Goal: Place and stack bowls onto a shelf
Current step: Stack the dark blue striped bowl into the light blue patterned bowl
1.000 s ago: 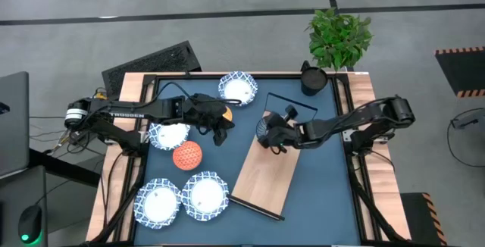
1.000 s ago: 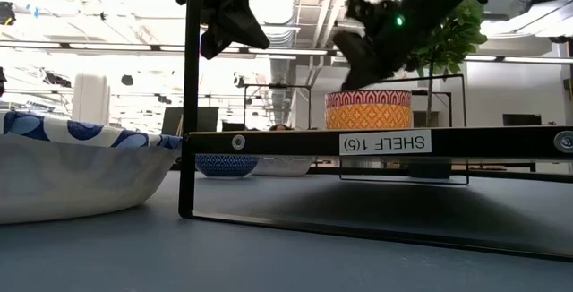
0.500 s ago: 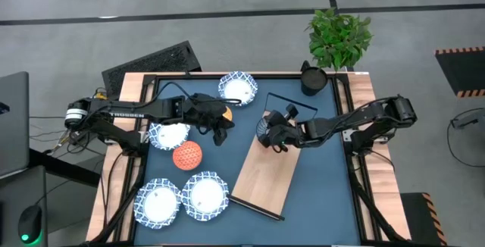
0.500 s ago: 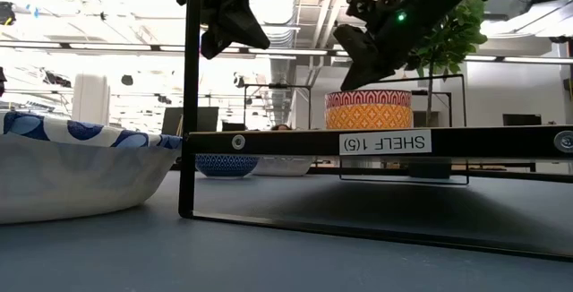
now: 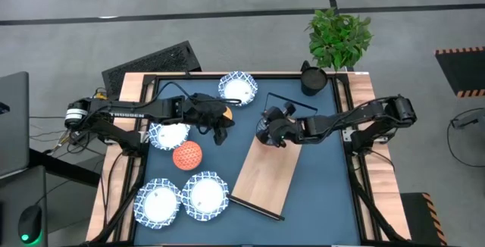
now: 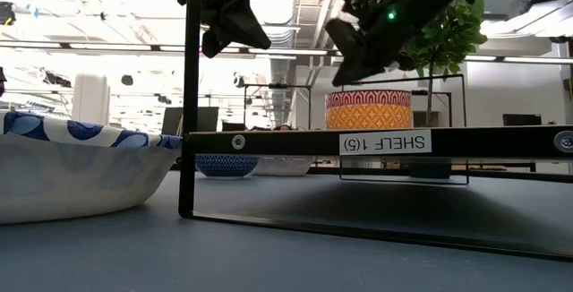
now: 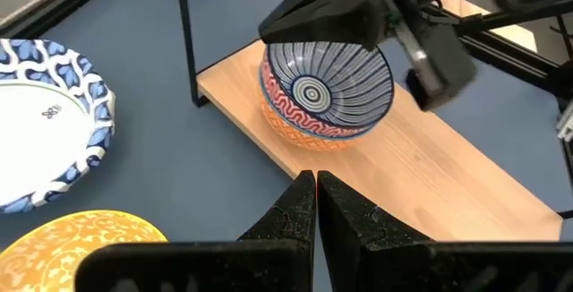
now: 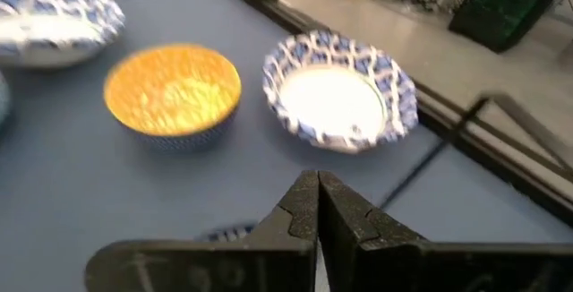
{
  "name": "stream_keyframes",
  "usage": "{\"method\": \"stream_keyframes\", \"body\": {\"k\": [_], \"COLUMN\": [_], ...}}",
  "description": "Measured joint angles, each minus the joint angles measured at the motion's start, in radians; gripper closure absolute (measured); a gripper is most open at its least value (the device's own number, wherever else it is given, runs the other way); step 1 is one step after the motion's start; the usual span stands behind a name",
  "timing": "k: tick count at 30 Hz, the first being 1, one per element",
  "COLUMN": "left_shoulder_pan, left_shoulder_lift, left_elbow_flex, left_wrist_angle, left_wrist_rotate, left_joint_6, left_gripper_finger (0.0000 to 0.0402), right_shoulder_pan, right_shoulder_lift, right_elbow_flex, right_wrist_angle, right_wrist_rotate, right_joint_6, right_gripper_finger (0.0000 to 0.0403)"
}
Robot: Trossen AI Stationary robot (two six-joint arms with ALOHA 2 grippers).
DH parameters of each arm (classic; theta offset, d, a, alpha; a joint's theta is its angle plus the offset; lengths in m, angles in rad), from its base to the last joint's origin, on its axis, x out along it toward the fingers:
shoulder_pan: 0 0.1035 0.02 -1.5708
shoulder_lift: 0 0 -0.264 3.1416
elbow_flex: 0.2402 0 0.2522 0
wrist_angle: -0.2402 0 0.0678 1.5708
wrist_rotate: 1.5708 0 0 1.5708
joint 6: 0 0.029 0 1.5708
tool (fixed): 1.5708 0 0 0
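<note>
The right gripper (image 5: 267, 132) hangs with its jaws clenched together and holding nothing, just above a small round bowl with an orange and red patterned outside and a blue-grey striped inside (image 7: 326, 97). That bowl sits upright on the far end of the shelf, a long light-wood board on a thin black wire frame (image 5: 265, 177), which lies at an angle across the middle of the blue counter (image 5: 326, 194). In the low view the bowl stands on the board above a label reading "SHELF 1(5)" (image 6: 385, 142), with the right gripper dark above its rim.

The left gripper (image 5: 219, 129) is also clenched shut and empty. It hovers over the counter to the left of the shelf, just beside a small bowl with a yellow-orange inside and blue patterned outside (image 8: 172, 90).

Farther out, a wide shallow white bowl with a blue patterned rim (image 5: 239, 88) rests near the back of the counter. Another like it (image 5: 168, 133) lies under the left arm, near the counter's left side. A round red-orange patterned bowl (image 5: 187, 156) sits just in front of it. Two more wide white bowls with blue rims (image 5: 158, 201) (image 5: 204, 195) sit side by side, touching or nearly so, at the front left.

A dark cup-like pot (image 5: 312, 79) stands at the back right corner, and a green leafy plant (image 5: 339, 36) is just behind it.
</note>
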Motion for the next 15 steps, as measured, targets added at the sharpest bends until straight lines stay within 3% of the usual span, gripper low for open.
{"method": "stream_keyframes", "body": {"k": [15], "left_shoulder_pan": [0.000], "left_shoulder_lift": [0.000], "left_elbow_flex": [0.000], "left_wrist_angle": [-0.001], "left_wrist_rotate": [-0.001], "left_joint_6": [0.024], "left_gripper_finger": [0.0401], "right_shoulder_pan": [-0.031], "right_shoulder_lift": [0.000], "right_elbow_flex": [0.000], "right_wrist_angle": [-0.114], "right_wrist_rotate": [-0.012], "right_joint_6": [0.049], "right_gripper_finger": [0.0379]}}
